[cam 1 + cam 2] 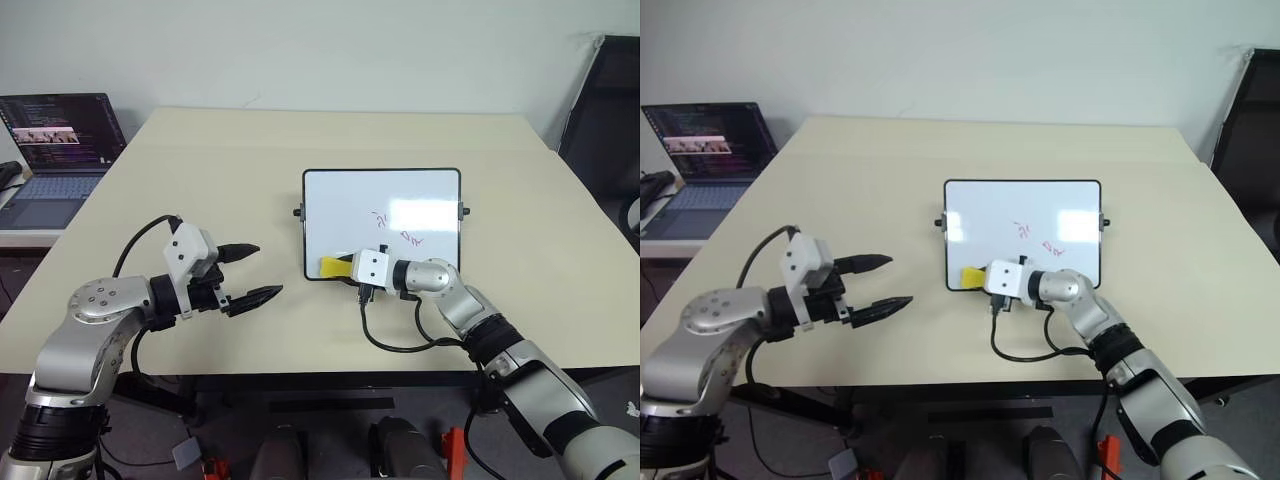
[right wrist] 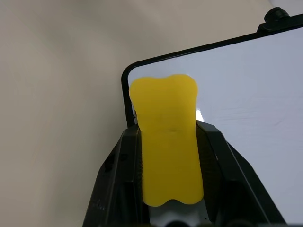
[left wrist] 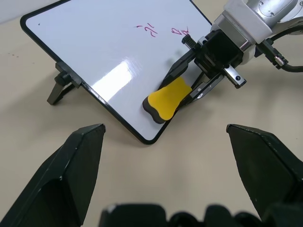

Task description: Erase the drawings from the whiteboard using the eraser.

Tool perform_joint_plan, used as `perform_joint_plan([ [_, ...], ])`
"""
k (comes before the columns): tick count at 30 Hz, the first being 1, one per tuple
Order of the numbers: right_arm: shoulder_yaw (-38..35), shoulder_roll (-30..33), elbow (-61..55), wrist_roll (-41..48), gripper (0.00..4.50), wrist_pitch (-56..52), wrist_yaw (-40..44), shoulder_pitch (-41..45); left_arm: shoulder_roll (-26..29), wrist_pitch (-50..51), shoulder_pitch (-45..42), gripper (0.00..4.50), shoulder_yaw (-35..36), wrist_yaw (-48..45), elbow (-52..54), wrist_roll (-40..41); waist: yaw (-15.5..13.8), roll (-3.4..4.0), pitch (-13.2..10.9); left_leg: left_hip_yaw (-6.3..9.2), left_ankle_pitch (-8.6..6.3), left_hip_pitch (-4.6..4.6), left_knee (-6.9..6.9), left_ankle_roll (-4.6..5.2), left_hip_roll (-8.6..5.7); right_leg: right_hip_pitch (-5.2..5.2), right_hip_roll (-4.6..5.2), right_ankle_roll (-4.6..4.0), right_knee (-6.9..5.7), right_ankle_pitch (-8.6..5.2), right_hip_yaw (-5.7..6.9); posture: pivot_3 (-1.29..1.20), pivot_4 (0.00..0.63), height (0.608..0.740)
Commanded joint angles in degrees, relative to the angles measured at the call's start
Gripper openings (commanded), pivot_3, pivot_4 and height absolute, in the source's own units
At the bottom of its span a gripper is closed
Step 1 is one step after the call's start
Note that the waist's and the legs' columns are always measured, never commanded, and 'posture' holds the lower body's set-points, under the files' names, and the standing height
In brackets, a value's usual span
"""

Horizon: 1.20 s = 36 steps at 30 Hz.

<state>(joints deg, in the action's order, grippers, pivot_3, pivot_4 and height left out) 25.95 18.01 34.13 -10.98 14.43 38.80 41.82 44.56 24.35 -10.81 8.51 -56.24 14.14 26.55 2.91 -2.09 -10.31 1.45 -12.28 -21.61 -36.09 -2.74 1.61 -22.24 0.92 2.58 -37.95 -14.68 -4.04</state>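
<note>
Right now the right pincer (image 1: 345, 266) is clamped on the eraser (image 1: 334, 266), a yellow piece with a dark underside, which sticks out past the black fingers (image 3: 182, 70) and sits over the near-left corner of the whiteboard (image 1: 340, 195). From the left wrist view the eraser appears to rest on the white surface just inside the black frame, though actual contact cannot be told for certain. The whiteboard lies near the middle of the beige desk (image 1: 220, 170), its glossy face catching a bright reflection. The drawings (image 1: 396, 228), red-magenta scribbles, sit toward the centre and right of the board, apart from the eraser and not yet wiped. The left pincer (image 1: 255, 273) hovers above the desk to the left of the whiteboard, its two fingers spread wide with nothing between them. A laptop (image 1: 55, 150) stands open at the far left, off the desk.
</note>
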Motion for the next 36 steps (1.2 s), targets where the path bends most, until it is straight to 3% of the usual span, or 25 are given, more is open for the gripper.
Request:
perform_joint_plan([
  [1,-5.47,1.86,5.33,-1.98,1.19,-2.59,-7.92,3.91,-0.14,-1.77,-2.03,4.50,-0.43,-0.63,-0.77,-0.33,0.02,0.01,-0.01,-0.01,0.02,-0.01,0.00,0.02,0.00,-0.01,0.00,-0.02,0.00,0.01,-0.01,0.00,0.150,0.740],
  [3,-6.76,1.77,5.49,-1.27,1.19,-2.83,-9.20,5.32,-0.19,-2.11,-2.66,4.50,-0.77,-1.01,-1.38,-0.42,0.03,0.01,0.00,-0.02,0.02,-0.04,0.00,0.03,0.01,-0.03,0.00,-0.04,-0.01,0.04,0.00,0.00,0.150,0.740],
  [6,-9.08,1.37,1.50,3.05,1.19,-4.82,-4.50,5.05,-0.41,-2.35,-3.50,4.50,-1.12,-1.29,-1.84,-0.10,-0.05,0.00,0.00,0.00,0.02,-0.16,0.06,0.03,0.01,-0.07,0.00,-0.04,0.04,0.03,0.05,0.00,0.150,0.740],
  [11,-14.10,6.67,-26.05,22.06,1.18,-22.46,14.40,-0.05,0.39,-1.52,-4.98,4.50,-0.15,-2.18,-1.90,1.21,-0.20,0.10,-0.07,0.05,-0.10,-1.01,0.12,-0.10,-0.01,-0.79,0.00,0.28,0.01,0.04,0.10,0.00,0.150,0.740],
  [15,-20.95,16.11,-40.58,33.84,1.18,-37.12,20.92,-1.27,1.55,-0.29,-6.44,4.50,2.31,-2.28,-1.37,2.93,-0.36,0.18,-0.12,0.17,-0.16,-1.84,0.09,-0.12,0.01,-1.61,0.00,0.17,-0.06,0.18,0.25,0.00,0.150,0.740],
  [18,-25.09,24.58,-37.90,31.77,1.18,-37.20,22.29,-1.62,2.81,-0.21,-7.83,4.50,3.20,-1.95,-2.18,2.75,-0.63,0.18,-0.14,0.21,-0.22,-1.90,0.11,-0.09,0.00,-1.64,0.00,0.14,0.04,0.15,0.35,0.00,0.150,0.740],
  [24,-28.66,34.45,-28.34,26.95,1.18,-32.01,23.92,-5.20,4.03,0.23,-9.90,4.50,2.17,-1.83,-3.62,1.27,-0.79,0.17,-0.15,0.04,-0.22,-1.86,0.07,-0.08,0.00,-1.60,-0.01,0.34,0.15,-0.07,0.27,0.00,0.150,0.740],
  [36,-30.53,34.75,-27.72,26.69,1.18,-31.20,21.50,-8.57,3.28,1.63,-13.98,4.50,-2.25,-1.17,-3.65,-1.05,0.02,0.19,-0.17,-0.02,-0.22,-1.83,0.04,-0.08,0.00,-1.62,-0.07,0.38,0.01,-0.05,0.12,0.00,0.150,0.740],
])
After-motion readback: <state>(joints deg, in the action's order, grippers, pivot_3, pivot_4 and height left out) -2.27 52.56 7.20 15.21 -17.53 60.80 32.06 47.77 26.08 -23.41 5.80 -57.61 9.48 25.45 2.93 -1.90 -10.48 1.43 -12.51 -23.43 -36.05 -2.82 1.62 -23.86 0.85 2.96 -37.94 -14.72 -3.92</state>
